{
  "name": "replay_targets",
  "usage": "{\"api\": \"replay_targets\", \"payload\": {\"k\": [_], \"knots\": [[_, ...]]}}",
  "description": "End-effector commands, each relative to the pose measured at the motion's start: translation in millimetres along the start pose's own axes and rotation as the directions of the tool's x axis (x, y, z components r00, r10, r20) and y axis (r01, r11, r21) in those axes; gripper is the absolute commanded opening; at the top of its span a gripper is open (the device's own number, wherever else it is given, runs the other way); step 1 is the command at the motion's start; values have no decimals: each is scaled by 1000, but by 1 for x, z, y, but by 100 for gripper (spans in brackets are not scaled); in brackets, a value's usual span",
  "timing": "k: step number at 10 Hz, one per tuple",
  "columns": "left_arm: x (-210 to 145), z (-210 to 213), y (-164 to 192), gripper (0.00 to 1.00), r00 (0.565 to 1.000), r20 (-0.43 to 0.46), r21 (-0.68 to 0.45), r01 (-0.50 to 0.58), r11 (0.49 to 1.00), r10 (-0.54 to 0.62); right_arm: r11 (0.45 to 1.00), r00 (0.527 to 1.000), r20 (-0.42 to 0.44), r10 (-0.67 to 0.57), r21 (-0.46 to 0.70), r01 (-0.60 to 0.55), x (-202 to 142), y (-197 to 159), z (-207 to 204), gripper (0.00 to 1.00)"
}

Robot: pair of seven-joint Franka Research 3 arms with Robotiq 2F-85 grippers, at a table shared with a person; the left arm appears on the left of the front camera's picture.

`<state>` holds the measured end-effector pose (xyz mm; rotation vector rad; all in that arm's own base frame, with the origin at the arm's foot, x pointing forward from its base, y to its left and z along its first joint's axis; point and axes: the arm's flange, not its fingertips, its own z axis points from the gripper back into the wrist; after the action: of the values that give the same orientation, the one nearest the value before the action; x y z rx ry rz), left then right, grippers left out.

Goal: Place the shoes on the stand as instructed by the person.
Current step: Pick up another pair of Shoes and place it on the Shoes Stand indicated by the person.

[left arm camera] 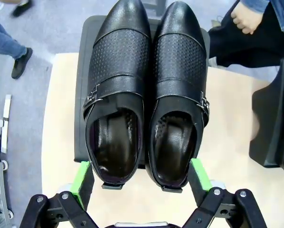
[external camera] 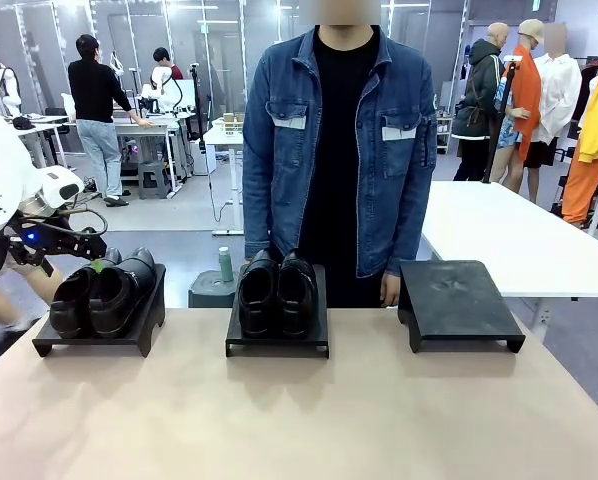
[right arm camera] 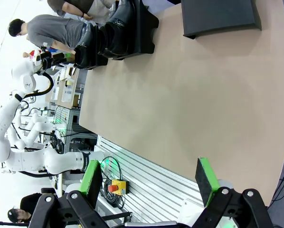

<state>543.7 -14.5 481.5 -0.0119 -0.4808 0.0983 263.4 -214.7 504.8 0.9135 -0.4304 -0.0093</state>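
Black leather shoes (left arm camera: 146, 99) sit paired on the stand (left arm camera: 82, 85) directly ahead of your left pincer (left arm camera: 141, 178), whose jaws stand wide, flanking both heels for one grasp.

Count on the table: three black stands — left stand (external camera: 99, 335), middle stand (external camera: 277, 338), right stand (external camera: 461, 305). Four black shoes in two pairs: one pair (external camera: 104, 292) just ahead of the left arm's spread jaws, one pair (external camera: 276, 292) on the middle stand. One person (external camera: 339, 150) at the far side. Background people, at least three, hard to count.
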Motion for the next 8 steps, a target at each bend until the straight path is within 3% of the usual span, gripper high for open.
{"api": "replay_targets", "payload": {"k": [1, 6, 8], "knots": [[3, -1, 0, 100, 1000, 16, 4, 3, 1000, -3, 1000, 1000, 7, -2, 11, 2, 0, 2, 0, 100], [0, 0, 0, 100, 1000, 0, 0, 0, 1000, 0, 1000, 1000, 7, -2, 11, 2, 0, 2, 0, 100], [21, 46, 66, 100, 983, -180, -250, -13, 968, -34, 1000, 1000, 7, -2, 11, 2, 0, 2, 0, 100]]}}
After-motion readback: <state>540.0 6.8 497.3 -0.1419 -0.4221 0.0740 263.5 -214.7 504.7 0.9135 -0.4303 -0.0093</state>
